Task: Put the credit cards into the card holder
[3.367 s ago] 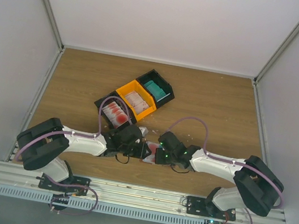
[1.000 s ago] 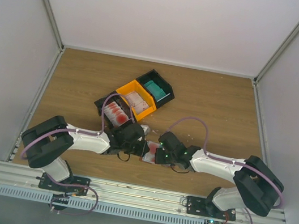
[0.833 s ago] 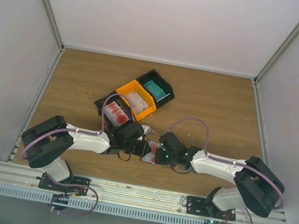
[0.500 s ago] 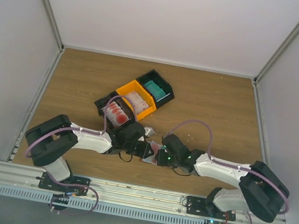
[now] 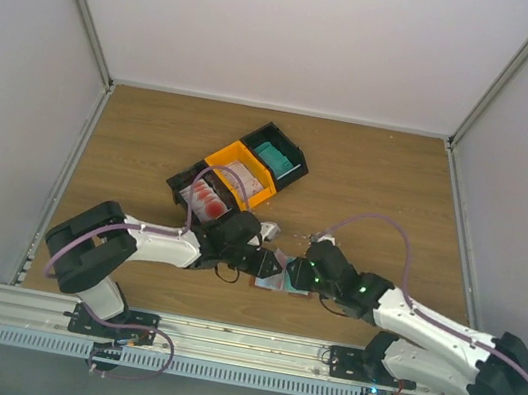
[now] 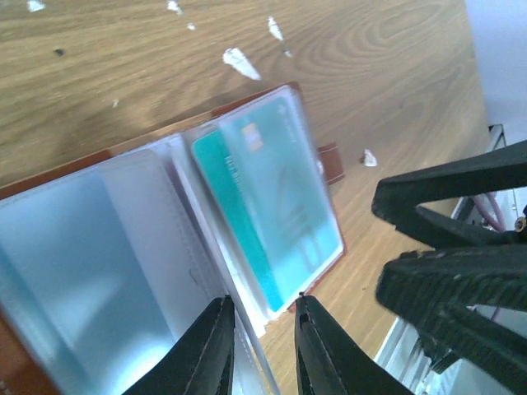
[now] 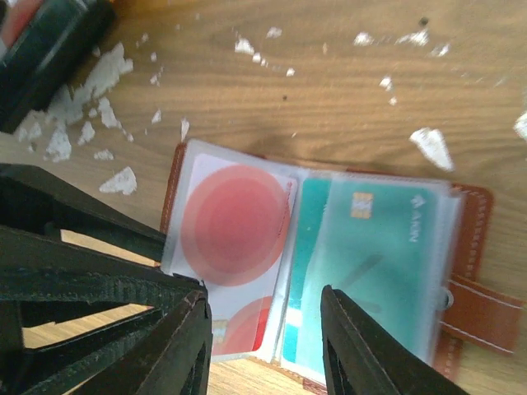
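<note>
Card holder [image 5: 269, 277] lies opened flat on table [image 5: 387, 188], near-centre, right btwn the two grippers. In right wrist view its long axis runs left–right, w/ brown strap tab [image 7: 478, 306] sticking out at the right end. Clear sleeves [image 6: 90, 247] face up.

Red-mark card [image 7: 235, 218] sits in the left-hand sleeve and teal card [image 7: 379, 247] in the right-hand one. Both have their long axes crossways to the holder's long axis, and the teal card's chip end is at top of that view. In left wrist view the teal card slants, chip end upper-left, long axis running to lower-right.

Left gripper [image 6: 262, 309]: jaws only a narrow gap apart. A sleeve edge runs up btwn the fingers, but nothing looks clamped.

Right gripper [image 7: 263, 296]: jaws roughly half apart, low over the holder's edge, holding nothing.

White scraps [image 7: 62, 136] are scattered on the wood just beside the holder. Bins [image 5: 218, 157] w/ loose cards [image 5: 205, 198] stand just behind the left gripper.
</note>
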You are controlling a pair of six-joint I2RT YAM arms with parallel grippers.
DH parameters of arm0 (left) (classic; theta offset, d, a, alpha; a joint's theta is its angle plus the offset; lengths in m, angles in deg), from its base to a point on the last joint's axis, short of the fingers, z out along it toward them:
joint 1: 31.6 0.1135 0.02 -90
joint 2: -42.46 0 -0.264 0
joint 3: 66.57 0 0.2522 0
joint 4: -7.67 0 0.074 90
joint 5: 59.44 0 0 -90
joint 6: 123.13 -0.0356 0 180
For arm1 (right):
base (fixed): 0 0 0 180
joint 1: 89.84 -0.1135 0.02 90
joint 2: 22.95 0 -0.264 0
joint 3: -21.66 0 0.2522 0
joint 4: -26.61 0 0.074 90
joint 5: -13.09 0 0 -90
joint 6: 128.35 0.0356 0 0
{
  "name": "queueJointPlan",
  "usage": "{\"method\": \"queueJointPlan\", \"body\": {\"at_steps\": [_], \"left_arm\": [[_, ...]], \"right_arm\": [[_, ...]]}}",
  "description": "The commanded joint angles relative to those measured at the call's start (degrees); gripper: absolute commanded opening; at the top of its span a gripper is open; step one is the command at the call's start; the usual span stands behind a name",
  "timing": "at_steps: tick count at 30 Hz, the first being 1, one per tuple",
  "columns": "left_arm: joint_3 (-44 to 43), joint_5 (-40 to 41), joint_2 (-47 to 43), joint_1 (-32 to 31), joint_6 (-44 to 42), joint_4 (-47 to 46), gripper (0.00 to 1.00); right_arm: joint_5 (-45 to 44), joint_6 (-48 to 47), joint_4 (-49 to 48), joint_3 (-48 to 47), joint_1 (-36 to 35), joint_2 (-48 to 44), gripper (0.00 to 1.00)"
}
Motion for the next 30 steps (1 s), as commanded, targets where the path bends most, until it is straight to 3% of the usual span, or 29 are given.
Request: {"method": "queueJointPlan", "body": {"at_steps": [1, 24, 30], "left_arm": [[-2.44, -2.87, 0.10, -0.34, -1.87, -3.19, 0.25], [-10.82, -3.36, 8.31, -3.42, -4.83, 1.12, 0.31], [-13.39, 6.87, 1.59, -3.34, -7.68, 11.01, 0.48]], "right_arm": [[-7.40, 3.26, 4.93, 0.01, 0.19, -5.47, 0.38], [-13.01, 6.50, 12.13, -0.05, 0.46, -15.13, 0.41], [-12.49, 5.03, 12.03, -0.63, 0.46, -15.13, 0.44]]}}
